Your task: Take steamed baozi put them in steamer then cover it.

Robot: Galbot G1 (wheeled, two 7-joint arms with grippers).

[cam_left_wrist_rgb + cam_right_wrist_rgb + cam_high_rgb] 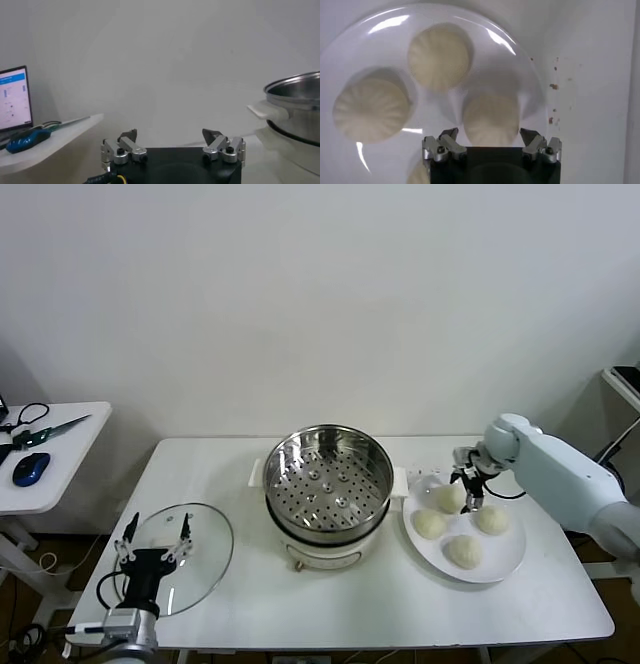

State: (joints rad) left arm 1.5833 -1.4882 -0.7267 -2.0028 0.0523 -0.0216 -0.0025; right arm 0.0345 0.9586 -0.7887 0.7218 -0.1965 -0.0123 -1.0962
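Observation:
Several cream-white baozi lie on a white plate (506,556) to the right of the steamer (328,484), a shiny steel pot with a perforated tray and nothing in it. My right gripper (468,492) hangs open just over the plate's far side, above one baozi (446,498). In the right wrist view that baozi (490,119) sits between the spread fingers of the right gripper (489,134), which do not touch it; two more baozi (440,56) (371,109) lie beyond. My left gripper (152,542) is open and empty at the table's front left.
A flat glass lid (205,552) lies on the table under and beside the left gripper (170,136). A small side table (60,446) on the left carries a blue mouse (31,468) and scissors. The steamer's rim (295,92) shows in the left wrist view.

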